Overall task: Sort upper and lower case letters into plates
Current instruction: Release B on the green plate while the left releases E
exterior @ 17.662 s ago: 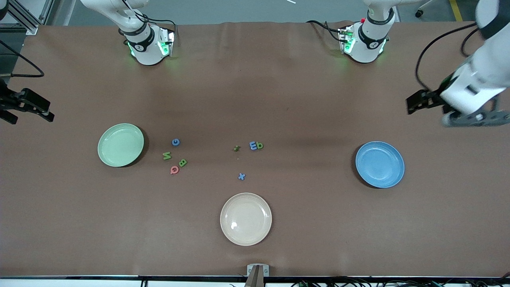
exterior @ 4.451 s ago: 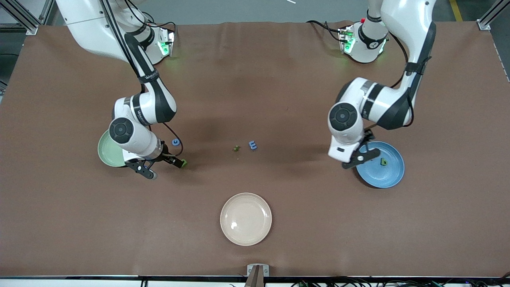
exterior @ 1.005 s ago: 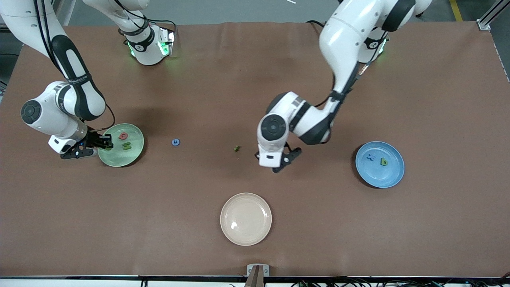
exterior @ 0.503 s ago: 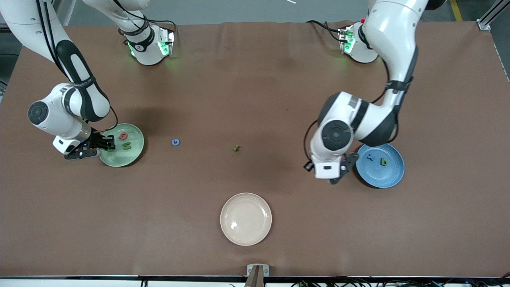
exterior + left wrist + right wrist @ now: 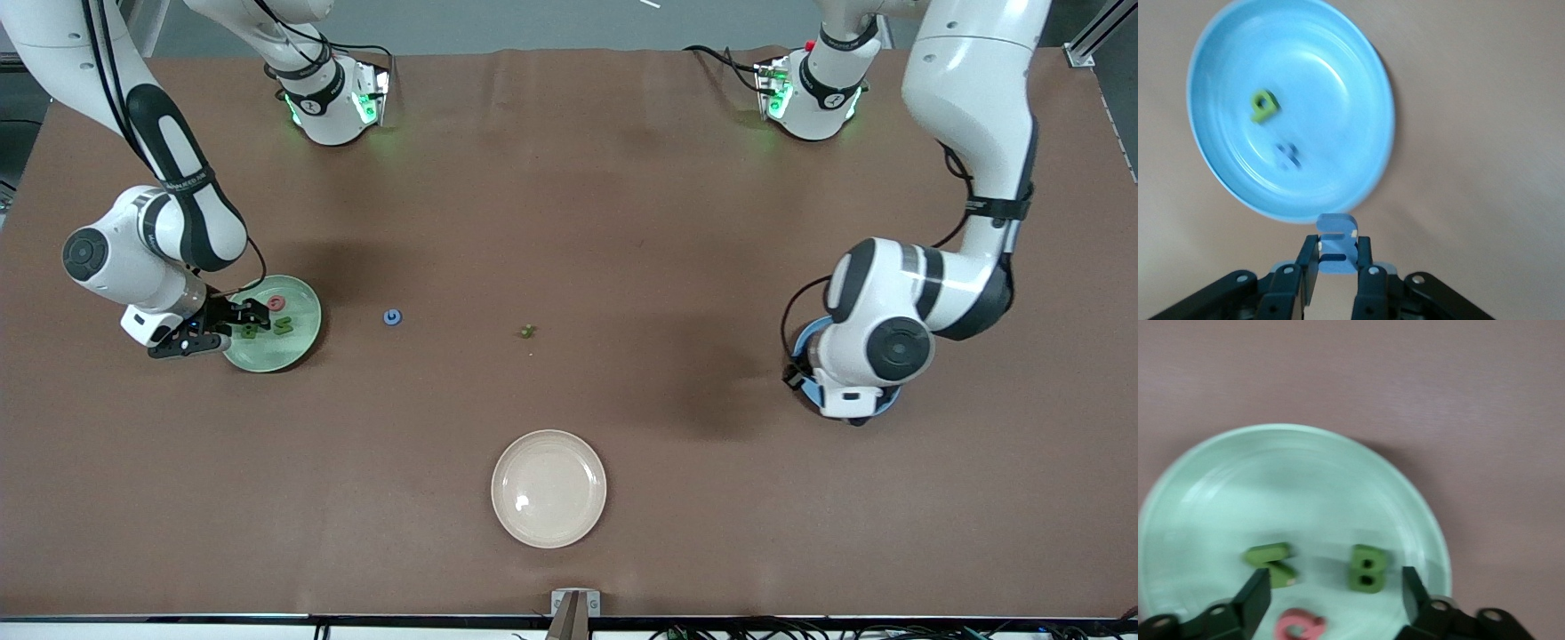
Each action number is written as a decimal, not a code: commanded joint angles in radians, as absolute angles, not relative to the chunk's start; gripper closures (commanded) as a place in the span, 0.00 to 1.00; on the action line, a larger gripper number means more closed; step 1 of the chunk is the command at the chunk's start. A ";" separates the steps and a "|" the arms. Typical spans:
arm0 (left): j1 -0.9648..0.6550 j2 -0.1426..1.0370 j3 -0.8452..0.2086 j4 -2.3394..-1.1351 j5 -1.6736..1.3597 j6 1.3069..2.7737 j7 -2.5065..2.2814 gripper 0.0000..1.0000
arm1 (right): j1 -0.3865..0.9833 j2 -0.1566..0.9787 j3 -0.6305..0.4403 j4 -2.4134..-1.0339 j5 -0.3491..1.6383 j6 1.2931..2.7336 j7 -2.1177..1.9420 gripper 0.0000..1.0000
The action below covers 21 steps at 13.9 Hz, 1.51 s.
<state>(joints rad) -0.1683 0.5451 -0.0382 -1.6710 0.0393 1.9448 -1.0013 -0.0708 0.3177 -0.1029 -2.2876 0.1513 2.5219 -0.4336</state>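
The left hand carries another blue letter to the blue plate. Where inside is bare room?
In the blue plate, the green letter and blue x crowd one side of the middle. The rest of the floor is bare, toward the left hand holding the blue letter.

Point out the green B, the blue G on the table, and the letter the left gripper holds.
green B (image 5: 1366,569), right wrist view, its middle.
blue G (image 5: 392,316), front view, its centre.
held blue letter (image 5: 1337,241), left wrist view, its face above the fingers.

Right gripper (image 5: 238,319) over mint plate (image 5: 298,342), left arm (image 5: 876,347) covering blue plate (image 5: 803,340), blue G (image 5: 392,316) on table
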 commanded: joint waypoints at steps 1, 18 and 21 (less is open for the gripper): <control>-0.102 0.518 -0.051 -1.732 0.054 1.982 -0.922 1.00 | 0.016 0.235 -0.100 -2.296 0.158 2.430 -0.260 0.02; -0.247 0.471 -0.058 -1.714 0.049 2.051 -0.886 0.00 | 0.391 0.406 -0.097 -2.233 0.169 2.596 0.210 0.11; -0.352 0.508 -0.060 -1.637 0.020 2.052 -0.955 0.01 | 0.396 0.405 -0.095 -2.240 0.169 2.562 0.212 0.17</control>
